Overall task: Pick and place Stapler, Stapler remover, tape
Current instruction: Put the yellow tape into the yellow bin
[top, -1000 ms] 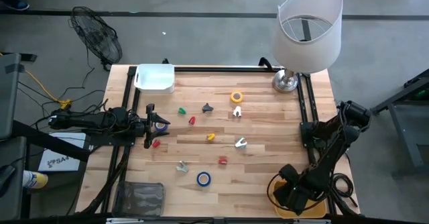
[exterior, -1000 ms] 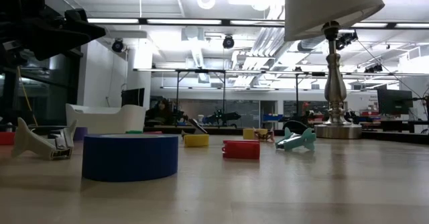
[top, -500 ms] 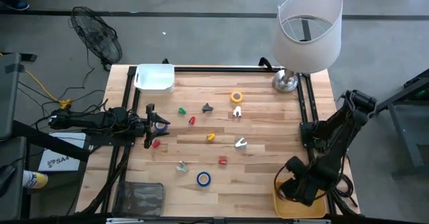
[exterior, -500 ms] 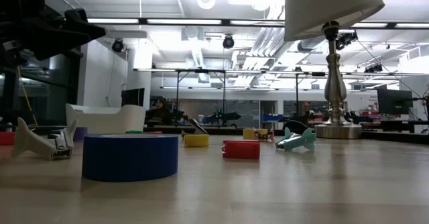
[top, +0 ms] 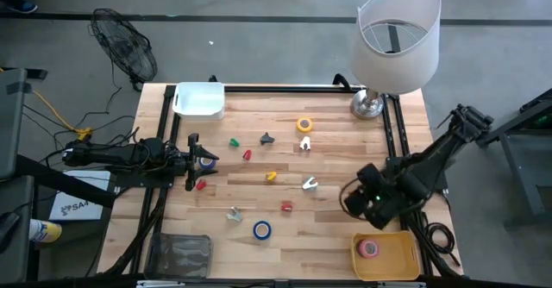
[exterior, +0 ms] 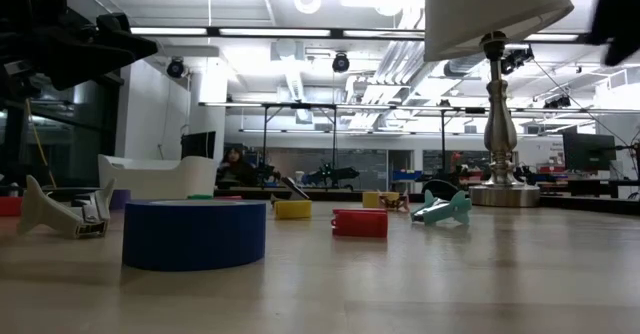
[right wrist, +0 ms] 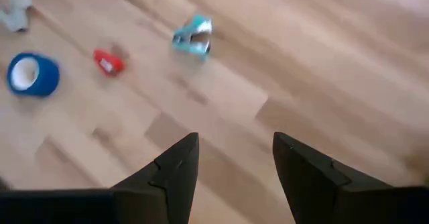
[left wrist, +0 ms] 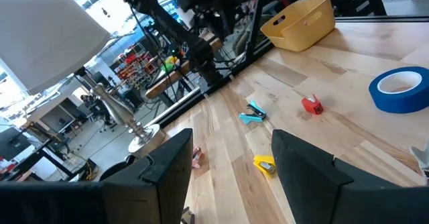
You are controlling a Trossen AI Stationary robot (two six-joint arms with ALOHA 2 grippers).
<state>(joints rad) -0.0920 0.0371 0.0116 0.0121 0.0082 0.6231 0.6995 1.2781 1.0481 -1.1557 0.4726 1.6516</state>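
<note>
Between my right gripper's (right wrist: pixel 231 177) dark fingers I see bare wood: jaws spread apart, holding nothing. Ahead of them, in the wrist view, lies a teal-and-white staple remover (right wrist: pixel 193 35), a small clawed plastic piece; to the left of it a small red stapler (right wrist: pixel 108 62), blocky and glossy, then a blue tape roll (right wrist: pixel 32 74), a flat ring with an open core. From above, that gripper (top: pixel 362 197) hangs over the table just past the yellow bin (top: pixel 405 253), which already holds a pink tape roll (top: pixel 369 248).

Judgement: the remover (top: pixel 310 183) is the nearest piece, a short reach toward the table's middle; its long axis cannot be told. Right arm is nearer than left.

Left gripper (left wrist: pixel 231 170) waits at the far side edge, fingers parted, empty. Wood table (top: pixel 328 236) is pale, planked. Shaded lamp (top: pixel 397 34) and white tray (top: pixel 200 100) sit at the far edge.
</note>
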